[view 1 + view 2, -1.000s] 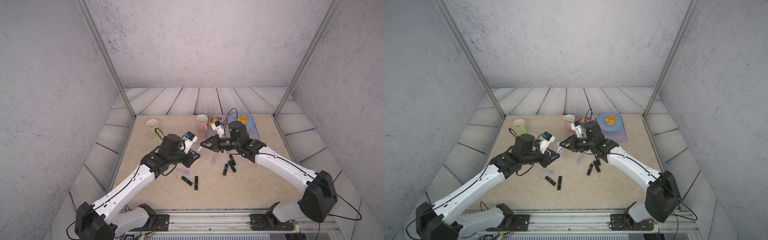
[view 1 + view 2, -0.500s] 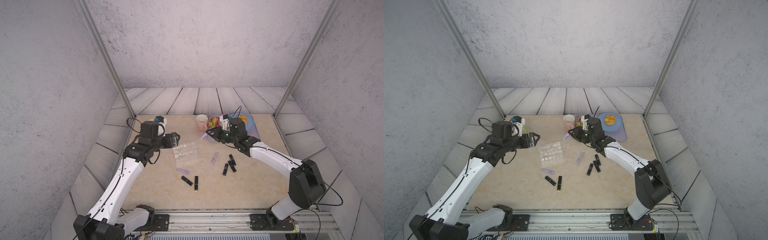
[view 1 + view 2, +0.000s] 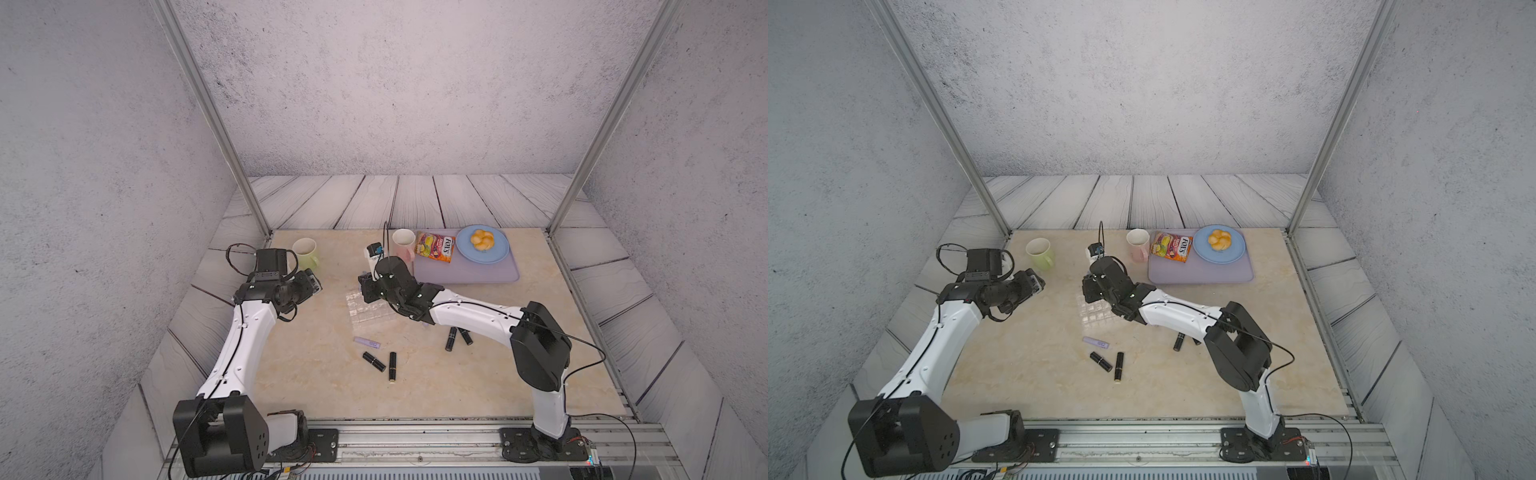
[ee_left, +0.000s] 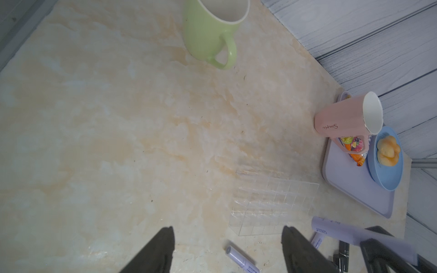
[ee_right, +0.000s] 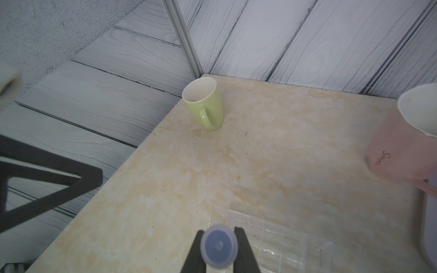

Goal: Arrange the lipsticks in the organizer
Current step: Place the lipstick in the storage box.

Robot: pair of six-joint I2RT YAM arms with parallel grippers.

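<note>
Over the organizer (image 3: 361,316), the right gripper (image 5: 219,230) alone now clamps a lilac lipstick (image 5: 218,247), the left gripper (image 4: 228,228) having backed away with jaws apart, so slotting it looks next.

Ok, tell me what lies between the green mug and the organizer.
Bare tabletop only: the left wrist view shows nothing between green mug and organizer.

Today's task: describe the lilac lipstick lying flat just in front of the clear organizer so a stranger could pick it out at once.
Start at the beige marble tabletop and find the clear gridded organizer near its middle. Just off its edge nearest the robot's bases lies a slim lilac lipstick, flat. Its two closest neighbours are black lipsticks; it alone is pale.
</note>
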